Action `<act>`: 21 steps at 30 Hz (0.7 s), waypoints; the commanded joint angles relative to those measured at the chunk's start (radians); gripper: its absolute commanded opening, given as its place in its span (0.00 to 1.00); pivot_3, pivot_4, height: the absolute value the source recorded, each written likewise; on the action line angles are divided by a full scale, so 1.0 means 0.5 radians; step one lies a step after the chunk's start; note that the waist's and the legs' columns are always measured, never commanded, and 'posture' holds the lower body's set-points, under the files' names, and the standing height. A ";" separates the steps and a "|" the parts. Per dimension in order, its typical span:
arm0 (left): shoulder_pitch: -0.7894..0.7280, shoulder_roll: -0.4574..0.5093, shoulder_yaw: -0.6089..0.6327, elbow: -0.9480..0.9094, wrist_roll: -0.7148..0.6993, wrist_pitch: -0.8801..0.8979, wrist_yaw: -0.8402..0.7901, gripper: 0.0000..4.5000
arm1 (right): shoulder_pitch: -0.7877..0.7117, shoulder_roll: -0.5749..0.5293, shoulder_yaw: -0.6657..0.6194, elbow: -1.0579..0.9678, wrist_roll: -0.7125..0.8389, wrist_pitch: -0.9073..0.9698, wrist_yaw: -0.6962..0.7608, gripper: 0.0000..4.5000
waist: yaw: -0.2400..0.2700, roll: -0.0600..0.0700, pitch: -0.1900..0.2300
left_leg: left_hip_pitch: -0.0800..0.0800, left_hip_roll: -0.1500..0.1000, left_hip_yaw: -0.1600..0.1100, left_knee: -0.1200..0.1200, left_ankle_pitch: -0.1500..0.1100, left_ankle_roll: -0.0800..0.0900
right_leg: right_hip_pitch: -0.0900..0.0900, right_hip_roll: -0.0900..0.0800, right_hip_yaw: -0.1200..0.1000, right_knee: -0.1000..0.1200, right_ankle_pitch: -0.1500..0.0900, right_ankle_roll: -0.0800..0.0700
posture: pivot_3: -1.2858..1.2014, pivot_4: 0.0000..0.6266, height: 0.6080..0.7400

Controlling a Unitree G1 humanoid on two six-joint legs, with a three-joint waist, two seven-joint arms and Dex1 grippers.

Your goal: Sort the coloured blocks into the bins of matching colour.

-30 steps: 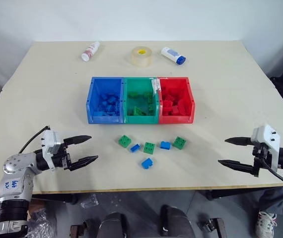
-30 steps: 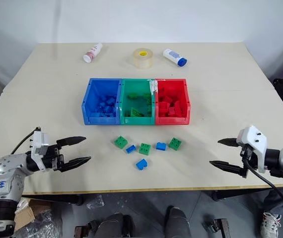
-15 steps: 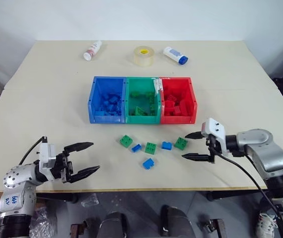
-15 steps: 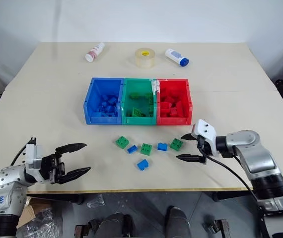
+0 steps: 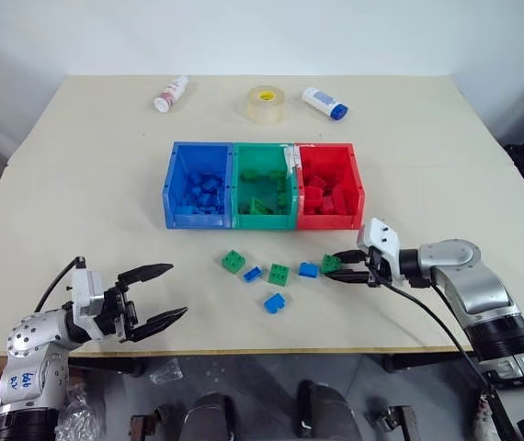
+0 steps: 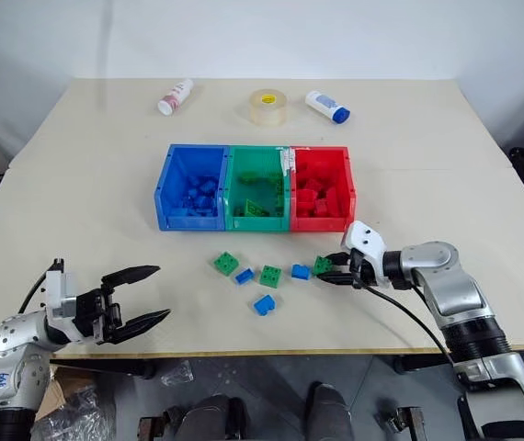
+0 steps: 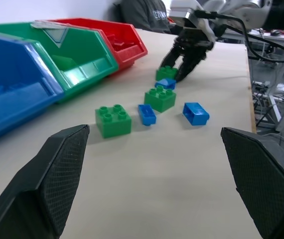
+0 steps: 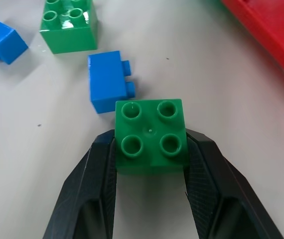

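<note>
My right fingers (image 8: 149,164) clamp the green block (image 8: 151,135) on the tabletop (image 5: 78,184), at five o'clock from the green bin (image 5: 262,170); I should lift straight up, clearing the touching blue block (image 8: 109,82). My left fingers (image 5: 156,294) stand released

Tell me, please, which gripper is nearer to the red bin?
Right. The right gripper is just in front of the red bin, closed on a green block. The left gripper hovers open far away, near the table's front edge on the left.
</note>
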 commanded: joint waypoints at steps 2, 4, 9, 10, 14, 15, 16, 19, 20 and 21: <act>-0.073 0.033 0.005 0.051 -0.011 -0.014 -0.032 1.00 | -0.103 -0.019 -0.140 -0.240 0.103 0.086 -0.059 0.33 | -0.001 0.000 0.000 | 0.000 0.000 0.000 0.000 0.000 0.000 | 0.000 0.000 0.000 0.001 0.000 0.000 | 0.52 0.24 1.00; -0.120 0.032 -0.008 0.101 0.002 -0.026 -0.051 1.00 | -0.224 0.030 -0.146 -0.245 0.114 0.113 -0.104 0.33 | -0.012 0.000 0.000 | 0.000 0.000 0.000 0.000 0.000 0.000 | -0.001 0.000 0.000 0.001 0.000 0.000 | 0.52 0.24 1.00; -0.219 0.017 -0.046 0.195 0.022 -0.051 -0.083 1.00 | -0.621 0.286 -0.041 0.041 0.014 0.008 -0.239 0.33 | -0.025 0.000 0.000 | 0.000 0.001 0.000 0.000 0.000 -0.001 | -0.003 0.001 0.000 0.003 0.000 -0.001 | 0.52 0.24 1.00; -0.234 0.013 -0.055 0.210 0.028 -0.059 -0.088 1.00 | -0.706 0.362 -0.011 0.139 -0.024 -0.026 -0.281 0.33 | -0.027 0.000 0.000 | 0.000 0.001 0.001 -0.001 0.000 -0.001 | -0.003 0.001 0.000 0.004 0.000 -0.001 | 0.52 0.24 1.00; -0.283 -0.007 -0.090 0.257 0.049 -0.098 -0.094 1.00 | -1.024 0.639 0.067 0.670 -0.220 -0.288 -0.489 0.41 | -0.052 0.000 0.000 | 0.000 0.000 0.002 -0.001 0.000 -0.001 | -0.003 0.001 0.000 0.004 0.000 -0.001 | 0.52 0.24 1.00; -0.290 -0.011 -0.095 0.258 0.052 -0.104 -0.093 1.00 | -1.081 0.685 0.072 0.786 -0.251 -0.341 -0.528 0.49 | -0.054 0.000 0.000 | -0.001 0.000 0.002 -0.001 0.000 -0.001 | -0.003 0.001 0.000 0.004 0.000 -0.001 | 0.52 0.24 1.00; -0.298 -0.015 -0.099 0.260 0.055 -0.109 -0.091 1.00 | -1.126 0.721 0.073 0.878 -0.268 -0.396 -0.547 0.55 | -0.055 0.000 0.000 | -0.001 0.000 0.001 -0.001 0.001 -0.001 | -0.003 0.001 0.000 0.004 0.000 -0.001 | 0.52 0.24 1.00; -0.313 -0.018 -0.106 0.267 0.056 -0.125 -0.089 1.00 | -1.196 0.775 0.053 1.023 -0.287 -0.504 -0.550 0.75 | -0.053 0.000 0.000 | -0.002 0.000 0.001 -0.001 0.000 -0.001 | -0.003 0.001 -0.001 0.003 0.000 0.000 | 0.52 0.24 1.00; -0.313 -0.018 -0.107 0.263 0.055 -0.127 -0.088 1.00 | -1.203 0.777 0.046 1.035 -0.284 -0.521 -0.537 0.83 | -0.055 0.000 0.000 | -0.002 -0.001 0.002 -0.001 0.000 -0.001 | -0.003 0.001 -0.001 0.002 0.000 0.000 | 0.52 0.24 1.00; -0.315 -0.016 -0.108 0.263 0.054 -0.128 -0.089 1.00 | -1.203 0.775 0.040 1.033 -0.278 -0.530 -0.518 0.91 | -0.057 0.000 0.000 | -0.002 -0.001 0.002 -0.002 0.000 -0.001 | -0.003 0.001 -0.001 0.002 0.000 0.000 | 0.52 0.24 1.00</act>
